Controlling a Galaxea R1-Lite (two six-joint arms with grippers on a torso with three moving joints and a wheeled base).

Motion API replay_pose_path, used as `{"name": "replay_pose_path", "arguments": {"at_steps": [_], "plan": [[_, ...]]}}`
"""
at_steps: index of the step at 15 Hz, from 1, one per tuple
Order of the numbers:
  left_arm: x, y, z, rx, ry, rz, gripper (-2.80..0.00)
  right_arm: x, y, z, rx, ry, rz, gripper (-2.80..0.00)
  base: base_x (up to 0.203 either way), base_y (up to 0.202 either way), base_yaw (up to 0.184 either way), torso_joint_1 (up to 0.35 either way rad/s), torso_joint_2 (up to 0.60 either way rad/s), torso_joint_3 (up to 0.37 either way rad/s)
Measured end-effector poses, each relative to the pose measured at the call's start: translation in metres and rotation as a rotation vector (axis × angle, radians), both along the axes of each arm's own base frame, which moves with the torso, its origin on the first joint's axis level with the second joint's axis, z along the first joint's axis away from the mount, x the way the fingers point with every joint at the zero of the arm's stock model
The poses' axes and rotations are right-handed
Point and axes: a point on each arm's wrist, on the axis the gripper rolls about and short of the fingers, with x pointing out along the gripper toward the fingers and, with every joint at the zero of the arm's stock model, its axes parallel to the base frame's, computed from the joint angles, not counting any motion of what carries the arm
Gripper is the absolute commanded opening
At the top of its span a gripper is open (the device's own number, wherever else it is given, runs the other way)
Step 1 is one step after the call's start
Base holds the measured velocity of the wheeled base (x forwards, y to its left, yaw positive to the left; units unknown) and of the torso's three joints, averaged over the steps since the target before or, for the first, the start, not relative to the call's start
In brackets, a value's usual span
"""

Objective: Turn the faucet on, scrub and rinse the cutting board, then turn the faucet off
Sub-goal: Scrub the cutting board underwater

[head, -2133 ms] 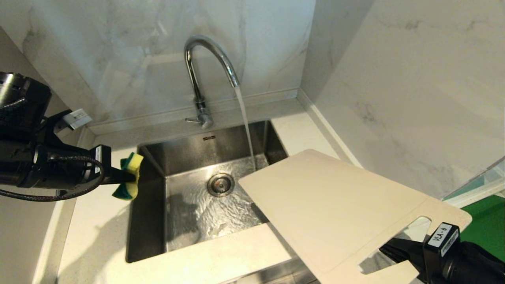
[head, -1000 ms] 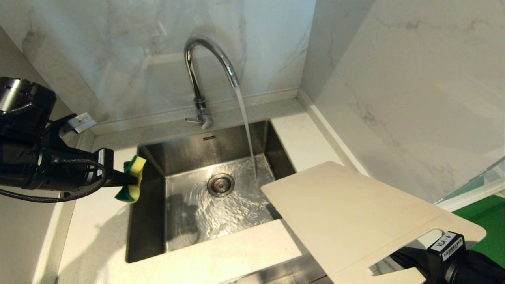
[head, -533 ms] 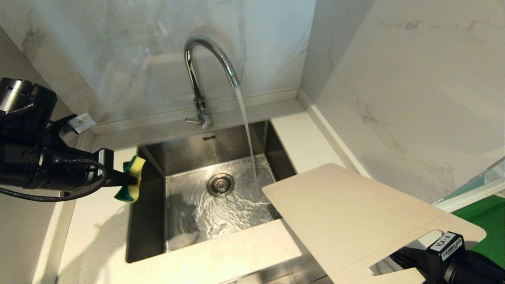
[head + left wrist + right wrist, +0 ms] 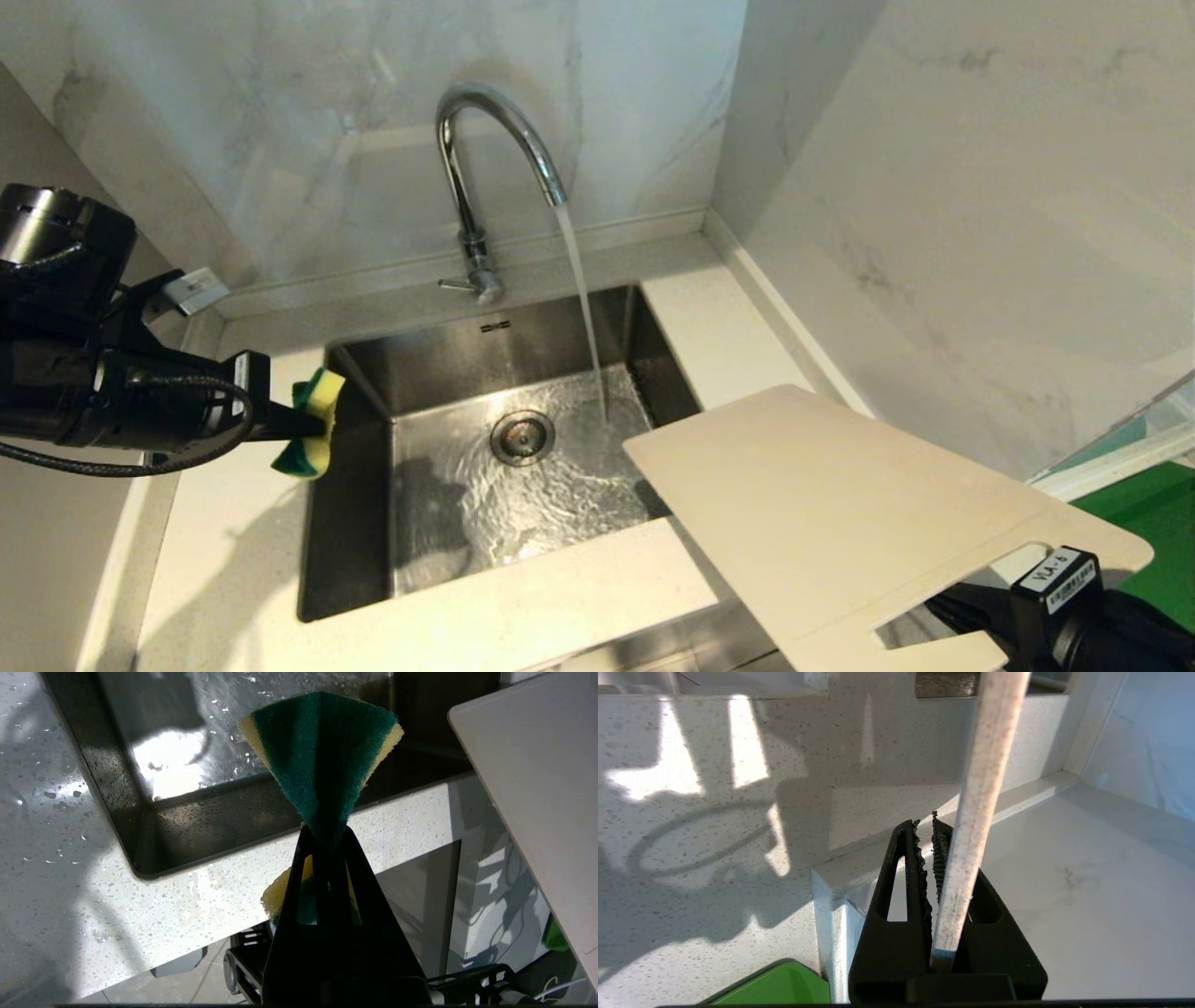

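Speckled white tabletop (image 4: 523, 607) wraps a steel sink (image 4: 373, 560), marble walls behind. Lower right of frame: right gripper (image 4: 928, 835) jaws clamped on the cutting board (image 4: 822, 504) near its handle slot, board held tilted, far corner over the sink's right edge. Left of frame: left gripper (image 4: 323, 833) jaws pinched shut on a green-yellow sponge (image 4: 313, 422) at the sink's left rim. Top centre: faucet (image 4: 476, 168) running, stream landing right of the drain (image 4: 522, 436), just clear of the board.
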Motion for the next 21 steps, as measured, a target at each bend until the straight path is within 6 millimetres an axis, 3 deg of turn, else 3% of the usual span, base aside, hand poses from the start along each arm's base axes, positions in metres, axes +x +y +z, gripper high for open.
{"name": "replay_pose_path", "arguments": {"at_steps": [15,21], "plan": [[0.000,0.000,-0.001,0.001,0.003,-0.001,-2.80,0.006,0.001,0.004,0.001,-0.002,0.000,-2.80,0.000,0.000,0.000,0.000,0.00,0.000],[0.005,-0.002,-0.001,-0.006,-0.018,-0.002,-2.80,0.024,0.006,0.028,-0.035,-0.084,0.064,-2.80,0.000,0.000,0.000,0.000,0.00,0.000]]}}
